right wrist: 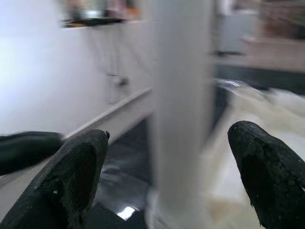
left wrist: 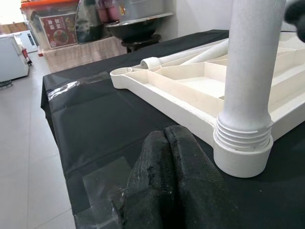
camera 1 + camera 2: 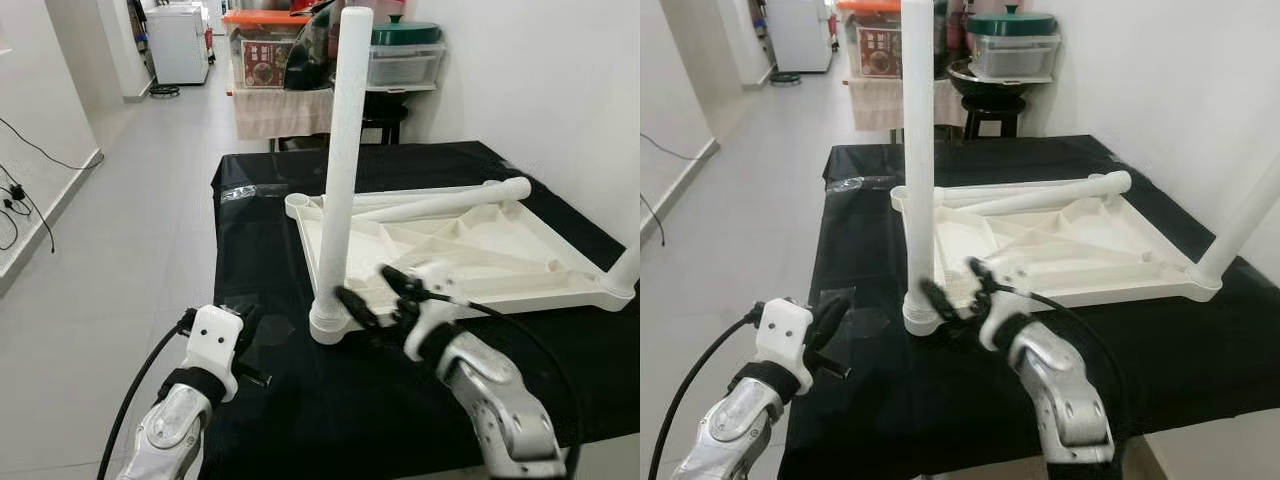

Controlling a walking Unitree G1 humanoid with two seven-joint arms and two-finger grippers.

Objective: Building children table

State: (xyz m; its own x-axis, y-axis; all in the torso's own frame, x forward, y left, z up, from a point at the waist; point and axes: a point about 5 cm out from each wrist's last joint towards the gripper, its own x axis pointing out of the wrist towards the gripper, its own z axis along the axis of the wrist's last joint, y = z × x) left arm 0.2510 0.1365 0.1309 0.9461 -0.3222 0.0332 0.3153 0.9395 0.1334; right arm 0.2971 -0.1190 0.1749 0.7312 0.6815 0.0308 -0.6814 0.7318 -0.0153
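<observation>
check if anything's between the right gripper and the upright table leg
Nothing visible is. The right gripper is open, both fingers still short of the upright leg just above its corner socket, with only open air between fingers and leg.

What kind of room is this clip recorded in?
Probably a home, in a hallway or utility area: tiled floor, a white appliance down the corridor, and stacked storage boxes and cookware behind the black-covered table.

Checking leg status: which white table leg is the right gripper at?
The upright leg screwed into the tabletop's near-left corner. The right gripper, open, is nearing its base; the other legs lie flat or stand far right.
</observation>
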